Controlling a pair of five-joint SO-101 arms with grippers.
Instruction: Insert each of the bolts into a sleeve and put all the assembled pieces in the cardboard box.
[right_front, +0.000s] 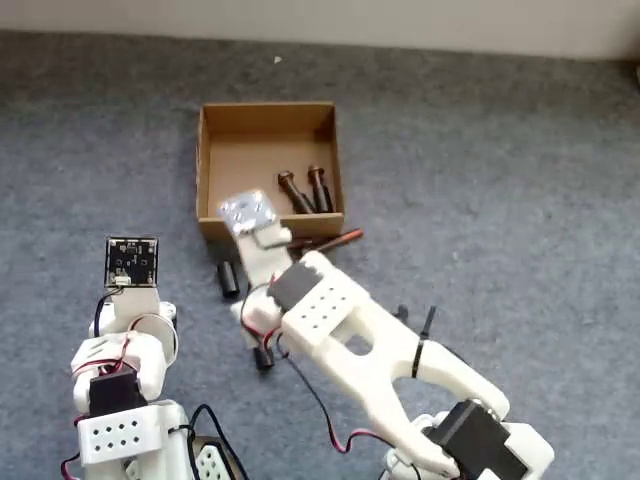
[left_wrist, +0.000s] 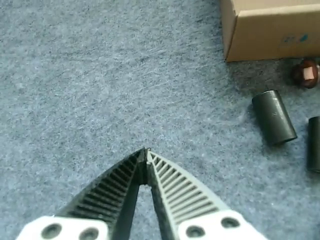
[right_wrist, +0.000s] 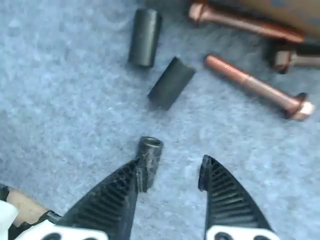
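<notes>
My right gripper (right_wrist: 172, 172) is open, low over the carpet in front of the cardboard box (right_front: 212, 160). A short black sleeve (right_wrist: 149, 155) lies against the inside of one finger. Two more black sleeves (right_wrist: 145, 37) (right_wrist: 171, 82) lie farther off. Beside them are copper bolts (right_wrist: 260, 87) (right_wrist: 245, 22), and a third bolt's head (right_wrist: 295, 60) shows. Two bolts with sleeves on them (right_front: 295, 190) (right_front: 320, 188) lie in the box. My left gripper (left_wrist: 145, 157) is shut and holds nothing, over bare carpet to the left of the box. It faces a sleeve (left_wrist: 273, 117) and a bolt head (left_wrist: 306, 74).
The right arm (right_front: 340, 330) stretches from the lower right to the box front, with cables hanging under it. The left arm (right_front: 125, 340) is folded at the lower left. Three bolts (right_front: 335, 240) and some sleeves (right_front: 229, 278) lie by the box front. Grey carpet lies all around.
</notes>
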